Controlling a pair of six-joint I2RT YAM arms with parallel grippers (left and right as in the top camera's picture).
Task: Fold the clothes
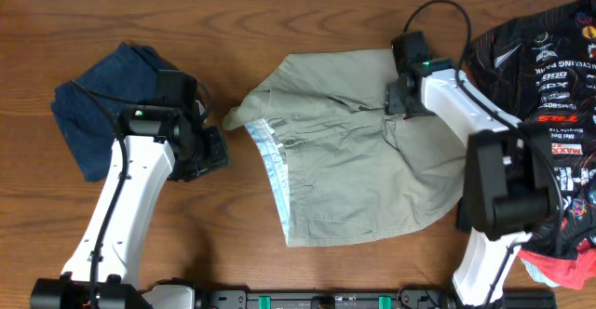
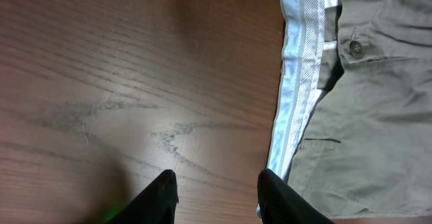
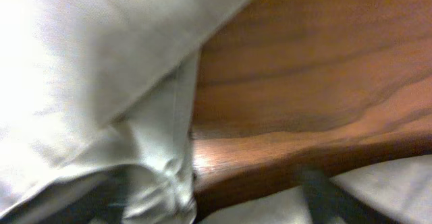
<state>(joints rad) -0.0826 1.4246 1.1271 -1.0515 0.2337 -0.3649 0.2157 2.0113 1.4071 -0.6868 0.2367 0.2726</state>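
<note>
Khaki shorts (image 1: pixel 354 151) lie spread at the centre of the table (image 1: pixel 279 11). Left gripper (image 2: pixel 217 183), jaws apart and empty, sits at their 9 o'clock. Right gripper (image 1: pixel 400 95) is at 1 o'clock; its jaws are open. Risk: a one-sided pull would bunch the fabric.

Even light, right-wrist blur, perhaps glare

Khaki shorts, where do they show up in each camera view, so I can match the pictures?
Overhead: the shorts lie spread at the middle of the table.
Left wrist: the shorts fill the right side, striped waistband lining along their left edge.
Right wrist: the shorts, blurred, cover the left and upper left.
Shared landmark: the brown wooden table, seen in all three.
</note>
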